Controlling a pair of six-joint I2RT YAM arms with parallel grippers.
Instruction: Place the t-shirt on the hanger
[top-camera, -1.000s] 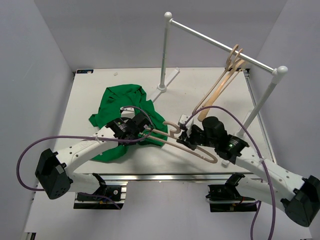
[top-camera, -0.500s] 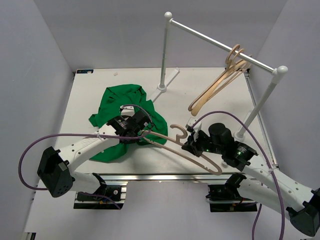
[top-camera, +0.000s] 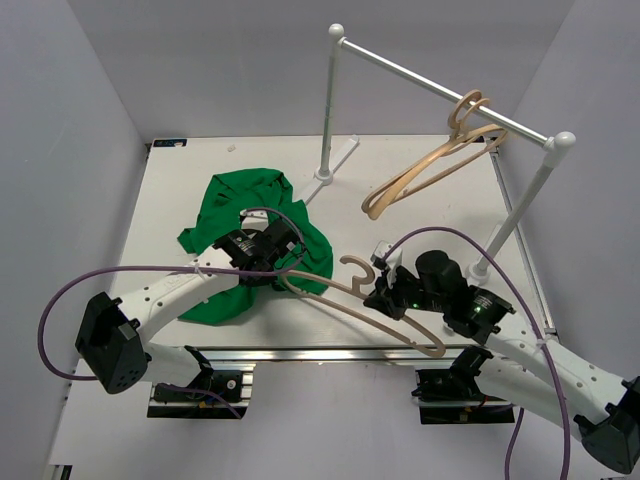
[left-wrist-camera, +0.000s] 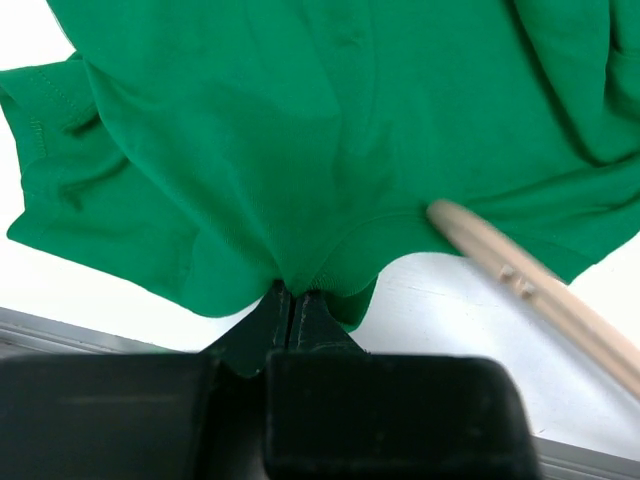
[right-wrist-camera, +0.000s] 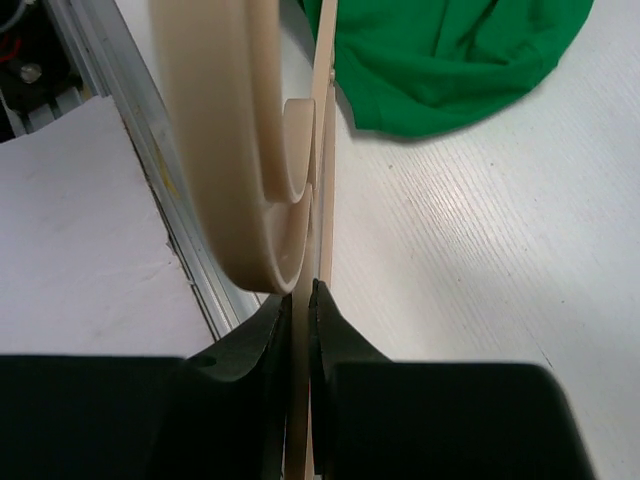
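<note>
Right claw (right-wrist-camera: 303, 290) is clamped on the hanger (left-wrist-camera: 520, 290), which has moved slightly toward the table's front edge within the last second. Its tip now meets the t-shirt (top-camera: 225, 215) hem, left of centre. The hem is pinched in the left claw (left-wrist-camera: 292, 300). Threading looks ready to start.

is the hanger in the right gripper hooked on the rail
No, the hanger in the right gripper sits low near the table's front edge, far from the white rail.

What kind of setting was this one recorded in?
Probably a robotics lab test cell rather than a home: a white table boxed in by plain grey walls, with a small white garment rail holding spare wooden hangers standing on it.
</note>
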